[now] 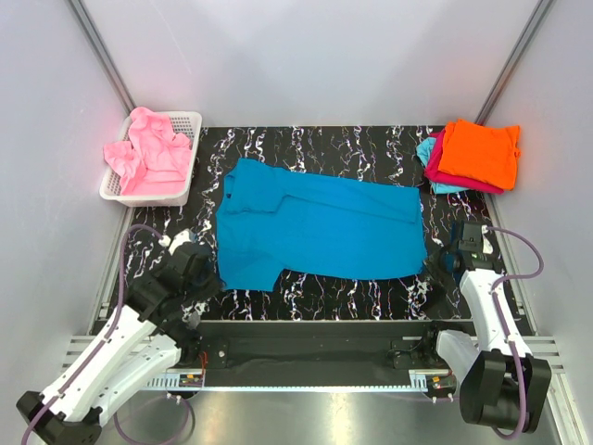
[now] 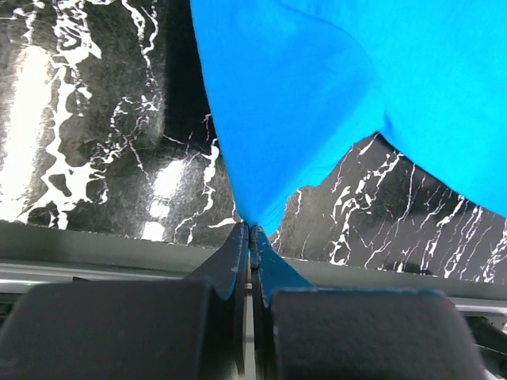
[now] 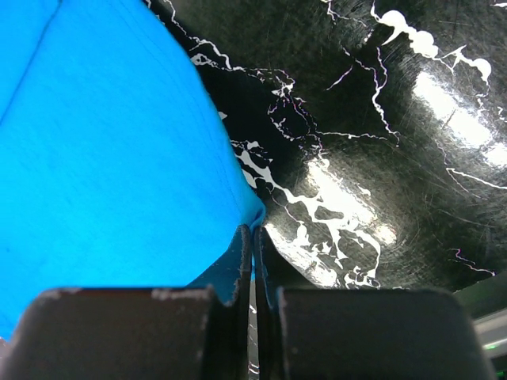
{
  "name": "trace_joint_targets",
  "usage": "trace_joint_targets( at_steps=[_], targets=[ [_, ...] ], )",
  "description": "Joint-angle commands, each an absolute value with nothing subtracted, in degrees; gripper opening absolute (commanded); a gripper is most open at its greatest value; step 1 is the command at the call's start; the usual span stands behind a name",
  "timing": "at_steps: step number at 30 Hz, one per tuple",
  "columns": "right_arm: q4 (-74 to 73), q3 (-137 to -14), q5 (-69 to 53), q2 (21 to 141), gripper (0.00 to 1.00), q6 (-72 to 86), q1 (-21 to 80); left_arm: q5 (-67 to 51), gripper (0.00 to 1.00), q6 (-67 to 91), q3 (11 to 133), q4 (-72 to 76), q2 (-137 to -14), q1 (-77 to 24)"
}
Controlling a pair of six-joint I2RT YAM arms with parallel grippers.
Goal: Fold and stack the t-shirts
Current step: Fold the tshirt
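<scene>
A teal-blue t-shirt (image 1: 320,227) lies partly folded on the black marbled table (image 1: 371,148). My left gripper (image 1: 211,276) is shut on its near left corner; in the left wrist view the cloth (image 2: 317,103) runs into the closed jaws of that gripper (image 2: 252,229). My right gripper (image 1: 437,267) is shut on the near right corner, and in the right wrist view the blue cloth (image 3: 111,158) is pinched at the tips of that gripper (image 3: 253,229). A pink t-shirt (image 1: 148,153) fills the basket. Folded orange (image 1: 480,153), magenta (image 1: 445,171) and light cyan (image 1: 428,150) t-shirts are stacked at the back right.
The white mesh basket (image 1: 185,181) stands at the back left corner. White walls enclose the table on three sides. A metal rail (image 1: 306,371) runs along the near edge between the arm bases.
</scene>
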State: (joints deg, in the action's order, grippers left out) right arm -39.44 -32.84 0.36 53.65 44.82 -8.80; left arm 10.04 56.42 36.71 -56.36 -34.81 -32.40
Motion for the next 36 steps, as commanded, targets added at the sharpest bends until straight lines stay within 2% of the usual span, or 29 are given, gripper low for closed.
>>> trace_joint_targets(
  at_steps=[1,23,36],
  targets=[
    [-40.2,-34.3,0.2,52.7,0.0,45.4,-9.0,13.2,0.0,57.4,38.9,-58.4,-33.8,-32.7],
    [-42.7,-41.4,2.3,53.4,0.0,43.3,-9.0,21.7,0.0,56.0,48.4,-59.6,-39.8,-32.7],
    [-37.8,-48.2,0.7,62.9,0.0,42.0,-9.0,27.2,0.0,53.2,58.2,-53.7,-52.3,-30.7]
  ],
)
